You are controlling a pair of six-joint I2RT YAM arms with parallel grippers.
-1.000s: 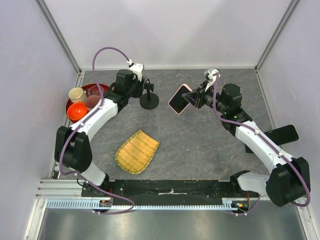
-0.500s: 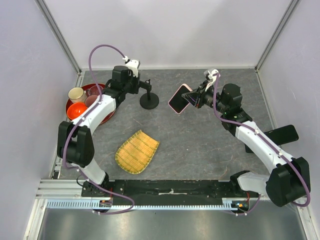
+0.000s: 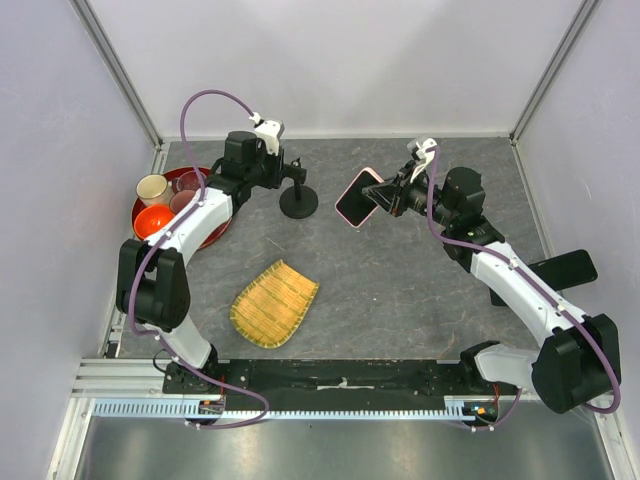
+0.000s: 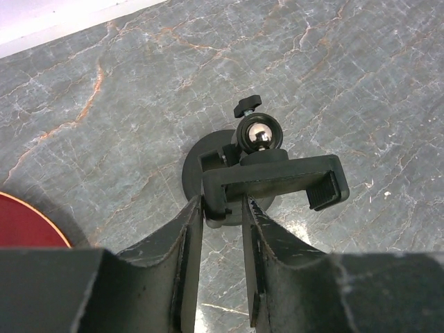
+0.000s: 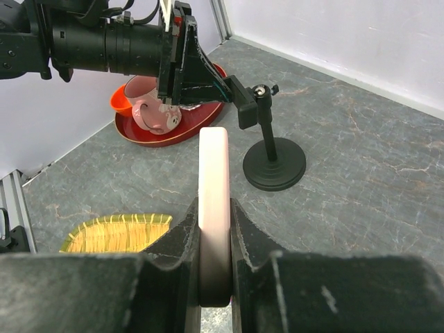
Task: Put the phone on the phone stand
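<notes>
Right wrist, gripper (image 5: 213, 208) pinching phone (image 5: 213, 163), lettering indiscernible

Grey marbled tabletop (image 3: 400, 290) — pale walls (image 3: 340, 60) around.
Aluminium posts (image 3: 120, 75) stand at the back corners; a metal rail (image 3: 340, 408) edges the near side.

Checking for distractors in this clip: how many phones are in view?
1. The pink-rimmed phone is held aloft in the right gripper; a large black flat object lies at the right edge of the table, partly behind the right arm. Others may be hidden under the arms.
</notes>
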